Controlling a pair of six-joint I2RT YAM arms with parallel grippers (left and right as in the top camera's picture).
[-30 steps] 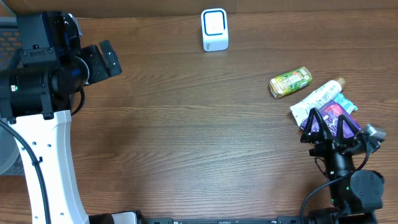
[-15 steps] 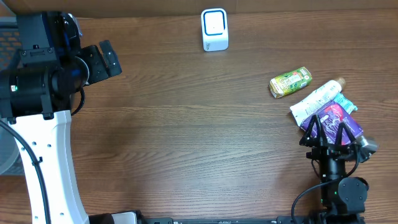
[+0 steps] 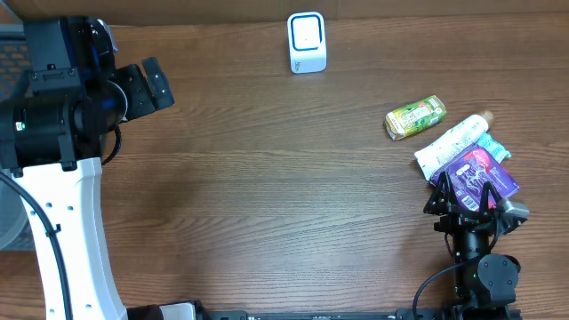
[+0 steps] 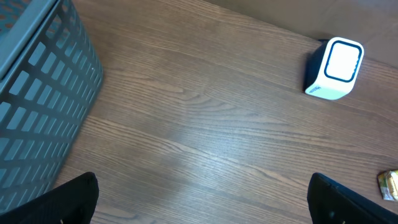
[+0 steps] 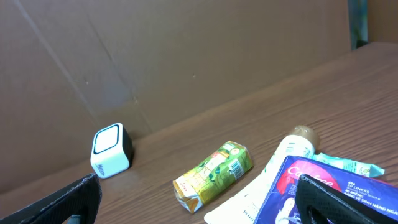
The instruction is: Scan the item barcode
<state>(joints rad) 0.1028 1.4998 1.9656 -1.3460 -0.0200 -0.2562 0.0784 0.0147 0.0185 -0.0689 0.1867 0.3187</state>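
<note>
Purple packet [image 3: 480, 172] at the table's [image 3: 267, 196] right side, touching a white tube [image 3: 455, 142], green carton [image 3: 414, 117] just beyond, scanner [image 3: 307, 42] well apart at the far edge. Right gripper [image 3: 465, 197] spread wide, hovering at the packet's near edge, pinching nothing. Left gripper [image 3: 148, 86] spread wide too, empty, far left near the basket [image 4: 37, 93]. Reads as the reach-for-the-item step; next up, probably: lowering around the packet, closing, then carrying its barcode to face the scanner

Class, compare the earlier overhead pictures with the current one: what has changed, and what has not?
The right arm's open fingers lowered toward the purple pack, gripping nothing. The left arm, scanner, carton and tube stayed put.
</note>
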